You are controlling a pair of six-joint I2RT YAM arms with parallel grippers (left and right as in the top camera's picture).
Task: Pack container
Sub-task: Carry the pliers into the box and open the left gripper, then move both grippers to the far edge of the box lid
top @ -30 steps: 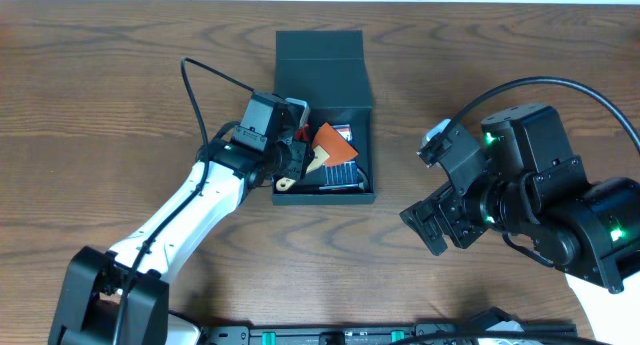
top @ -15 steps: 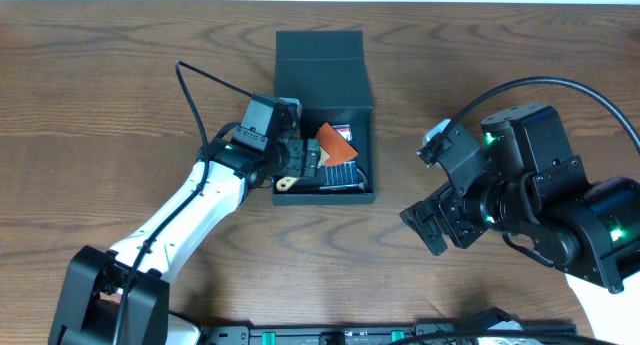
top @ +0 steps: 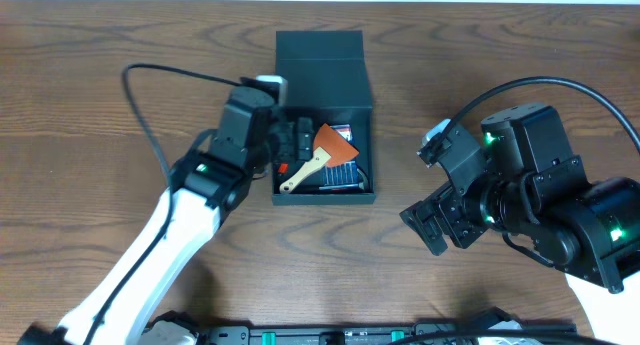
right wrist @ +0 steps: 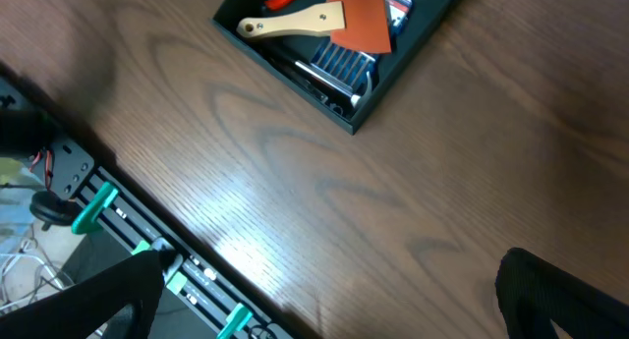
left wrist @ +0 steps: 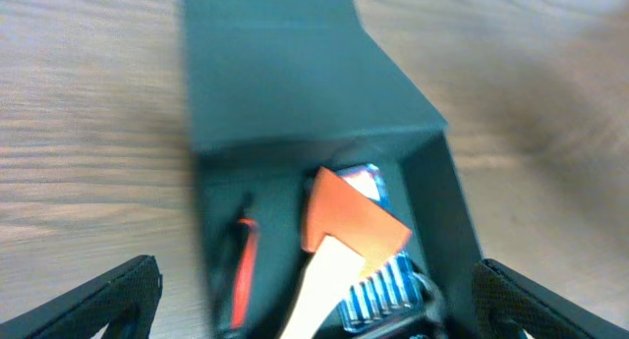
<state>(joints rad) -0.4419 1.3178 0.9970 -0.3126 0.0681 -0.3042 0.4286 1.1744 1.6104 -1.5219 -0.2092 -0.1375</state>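
Observation:
The container [top: 323, 89] is a dark box with its flap lid folded back, at the table's middle far side. In it lies a scraper [top: 322, 153] with an orange blade and pale wooden handle, over a blue ribbed item [top: 343, 173]. My left gripper [top: 297, 142] stands open at the box's left wall with nothing held. In the left wrist view its fingers [left wrist: 103, 298] straddle the box [left wrist: 285, 93], with the scraper [left wrist: 349, 223] and a red-handled tool [left wrist: 243, 275] below. My right gripper [top: 426, 225] hangs open right of the box; the right wrist view shows the box [right wrist: 398, 69] far off.
The table's near edge carries a black rail with teal clips [right wrist: 103, 209]. A black cable [top: 165, 75] loops from the left arm over the table. The bulky right arm [top: 540, 190] fills the right side.
My left gripper has opened and let go of the red-handled tool, which now lies in the container. The left arm has lifted. The right arm has not moved.

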